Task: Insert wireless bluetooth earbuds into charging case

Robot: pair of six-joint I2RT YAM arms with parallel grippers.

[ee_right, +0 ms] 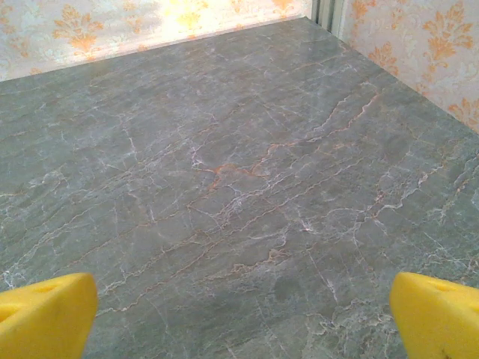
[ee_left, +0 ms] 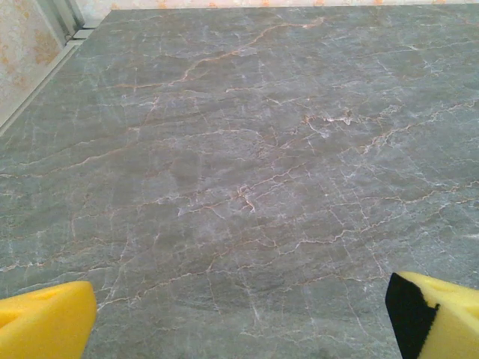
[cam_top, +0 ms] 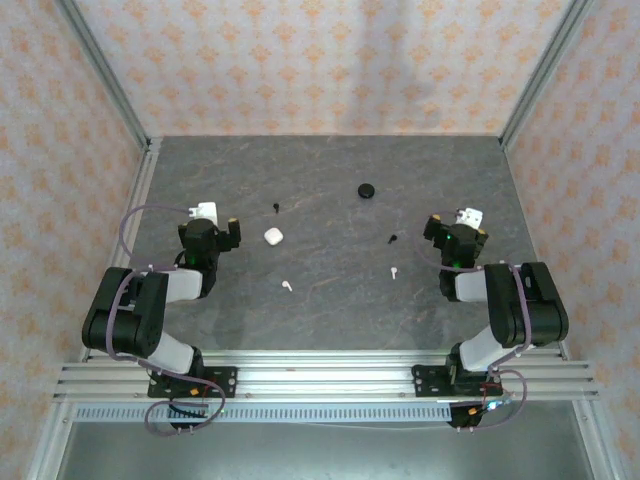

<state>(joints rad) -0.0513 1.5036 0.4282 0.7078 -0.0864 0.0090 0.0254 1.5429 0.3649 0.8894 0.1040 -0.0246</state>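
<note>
At the left and right sides of the surface, we find the left claw and the right claw each spread to full width, with nothing between the jaws. Nearest lies the first white earbud, inboard of the left claw and well apart from it. The second white earbud lies slightly farther out, inboard of the right claw. Beyond that, the first black earbud rests near the right claw, roughly level with it. The white case sits between the left claw and the centre, with the second black earbud just behind it. The black case lies farthest. Whether either case stands open we cannot tell. We judge the earbuds very light, rigid and smooth, liable to skid or flick away under a finger. A gentle pinch across the head, with the stem left free, seems the soundest hold.
</note>
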